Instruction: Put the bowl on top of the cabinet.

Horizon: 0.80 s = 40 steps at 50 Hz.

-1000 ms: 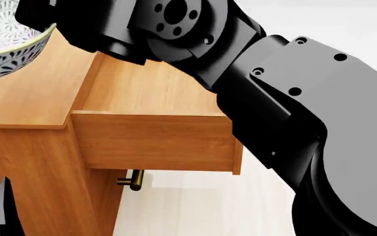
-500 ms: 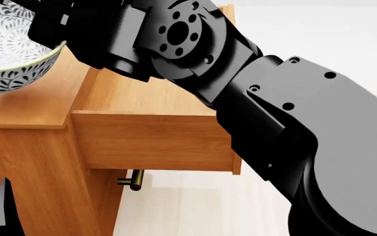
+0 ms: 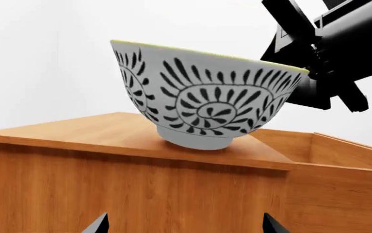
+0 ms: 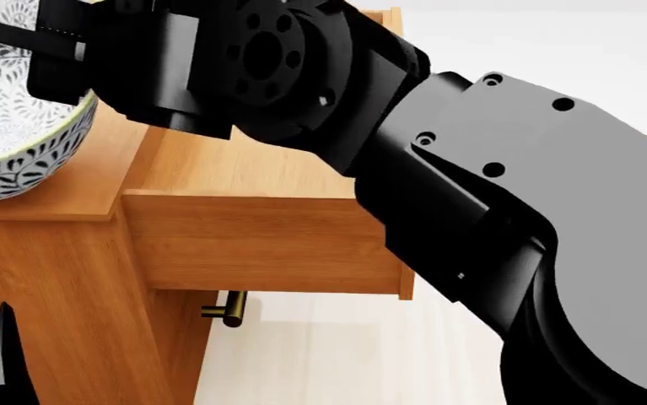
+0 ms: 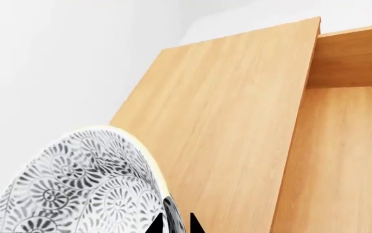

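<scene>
The bowl (image 3: 205, 97), white with a dark floral pattern and a yellowish rim, stands with its foot on the flat top of the wooden cabinet (image 3: 108, 179), close to the top's edge by the open drawer. My right gripper (image 5: 176, 224) is shut on the bowl's rim, one fingertip inside the bowl (image 5: 88, 189) and one outside. In the head view the right arm reaches across to the bowl (image 4: 8, 143) at the far left of the cabinet (image 4: 64, 278). My left gripper (image 3: 182, 225) is open and empty, low in front of the cabinet's side, below the bowl.
An open drawer (image 4: 266, 236) sticks out of the cabinet beside the bowl, with its walls (image 3: 341, 160) just under my right arm. A brass bar handle (image 4: 228, 310) shows below it. Pale floor (image 4: 335, 354) lies beyond.
My right arm has swung lower and the bowl has come down with it onto the cabinet top, sitting nearer in the head view. The drawer has not moved.
</scene>
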{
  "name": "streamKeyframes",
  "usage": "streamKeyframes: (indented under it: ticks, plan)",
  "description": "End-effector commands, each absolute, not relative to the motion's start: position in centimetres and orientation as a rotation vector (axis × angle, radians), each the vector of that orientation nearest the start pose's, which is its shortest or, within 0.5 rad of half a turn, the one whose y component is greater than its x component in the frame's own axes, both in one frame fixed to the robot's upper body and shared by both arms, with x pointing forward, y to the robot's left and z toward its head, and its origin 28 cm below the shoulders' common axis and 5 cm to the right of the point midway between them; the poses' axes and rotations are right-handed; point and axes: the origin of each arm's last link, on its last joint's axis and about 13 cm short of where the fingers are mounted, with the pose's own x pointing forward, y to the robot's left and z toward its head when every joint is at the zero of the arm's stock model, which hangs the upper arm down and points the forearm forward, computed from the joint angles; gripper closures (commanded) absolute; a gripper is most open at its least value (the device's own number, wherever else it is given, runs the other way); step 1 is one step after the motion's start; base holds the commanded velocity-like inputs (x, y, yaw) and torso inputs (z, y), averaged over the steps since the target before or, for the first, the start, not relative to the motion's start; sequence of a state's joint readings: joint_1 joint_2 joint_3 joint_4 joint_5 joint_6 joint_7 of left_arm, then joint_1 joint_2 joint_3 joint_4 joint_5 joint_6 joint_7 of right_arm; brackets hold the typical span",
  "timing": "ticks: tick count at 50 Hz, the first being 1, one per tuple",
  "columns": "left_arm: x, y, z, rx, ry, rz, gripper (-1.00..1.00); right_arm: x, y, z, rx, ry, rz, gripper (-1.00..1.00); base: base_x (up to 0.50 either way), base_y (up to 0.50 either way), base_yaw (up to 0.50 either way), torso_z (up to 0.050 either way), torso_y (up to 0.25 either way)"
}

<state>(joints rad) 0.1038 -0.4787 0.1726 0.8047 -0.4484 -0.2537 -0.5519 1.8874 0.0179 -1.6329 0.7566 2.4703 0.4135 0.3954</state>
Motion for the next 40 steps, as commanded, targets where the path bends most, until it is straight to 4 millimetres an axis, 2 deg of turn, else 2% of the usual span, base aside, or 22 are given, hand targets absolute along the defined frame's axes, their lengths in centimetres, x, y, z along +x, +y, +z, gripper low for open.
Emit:
streamKeyframes:
  ticks: [1,10,22,23,40]
  plan:
    - [15.6,22.1,14.2,-0.114,-0.305,0.042,-1.0,34.1,6.0,35.4,0.325,0.525,0.601,1.0,0.0,0.0,0.0,0.0,0.0]
    - [15.5,22.1,14.3,-0.115,-0.309,0.045,-1.0,34.7,5.8,34.4,0.357,0.547,0.584,1.0,0.0,0.0,0.0,0.0,0.0]
    - [15.5,22.1,14.3,-0.115,-0.308,0.041,-1.0,34.9,5.8,34.5,0.411,0.544,0.576,1.0,0.0,0.0,0.0,0.0,0.0]
    - [15.5,22.1,14.3,-0.116,-0.309,0.042,-1.0,34.9,5.8,34.5,0.416,0.544,0.577,-1.0,0.0,0.0,0.0,0.0,0.0]
    - [15.4,22.1,14.4,-0.116,-0.311,0.041,-1.0,35.0,5.7,34.6,0.439,0.551,0.581,-1.0,0.0,0.0,0.0,0.0,0.0]
